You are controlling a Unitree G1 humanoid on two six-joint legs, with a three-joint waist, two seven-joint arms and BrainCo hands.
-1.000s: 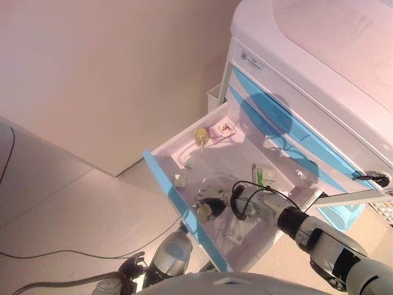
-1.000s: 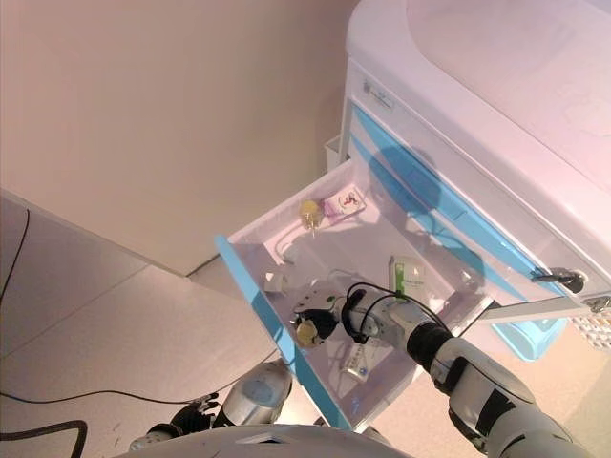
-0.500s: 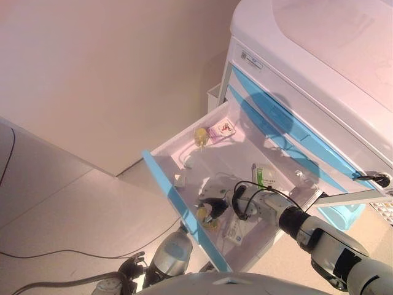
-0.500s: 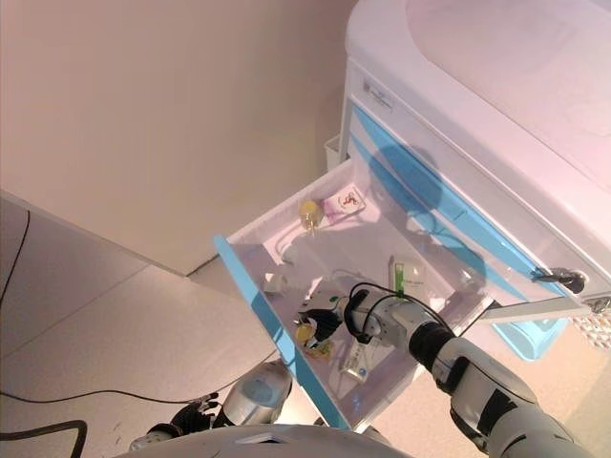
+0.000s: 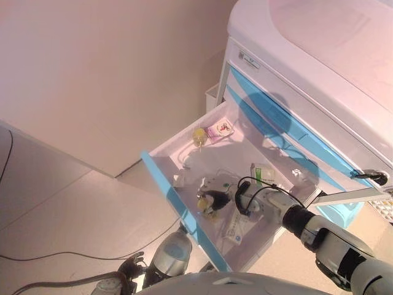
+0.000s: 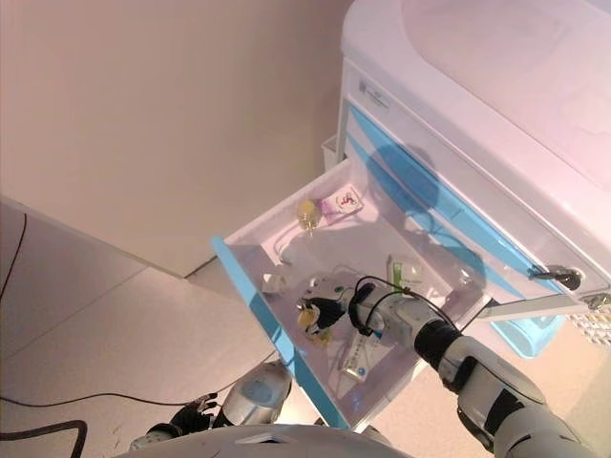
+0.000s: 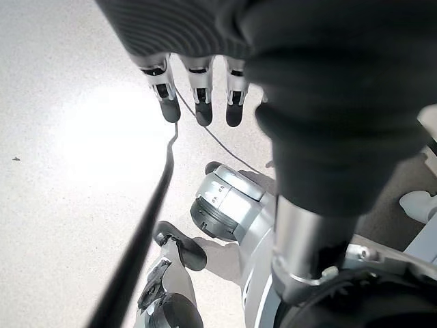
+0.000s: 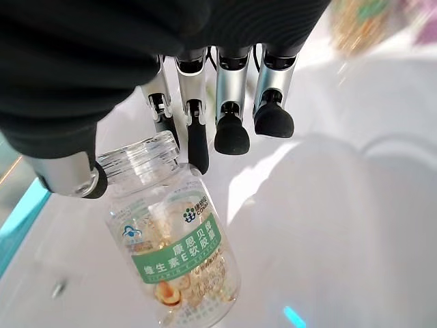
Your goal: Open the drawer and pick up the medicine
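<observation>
The white drawer [image 5: 184, 157] with a blue front [image 5: 178, 209] stands pulled open from the cabinet. My right hand [image 5: 220, 199] is inside it near the front. In the right wrist view its thumb and fingers [image 8: 198, 140] pinch the clear cap of a medicine bottle [image 8: 177, 260] with a green label and yellow capsules. The bottle [image 5: 204, 203] hangs tilted just above the drawer floor. My left hand [image 7: 198, 96] hangs open over the floor, away from the drawer.
Another yellow bottle [image 5: 200, 135] and a pink packet [image 5: 220, 130] lie at the drawer's back. A green-and-white box [image 5: 263, 174] and a white packet [image 5: 236, 226] lie near my right hand. The white cabinet [image 5: 307, 74] has more blue drawer fronts. A blue bin [image 5: 341, 212] stands beside it.
My right hand has drawn back a little from the blue front and lifted the bottle slightly. The camera has shifted a little. The left hand has not moved.
</observation>
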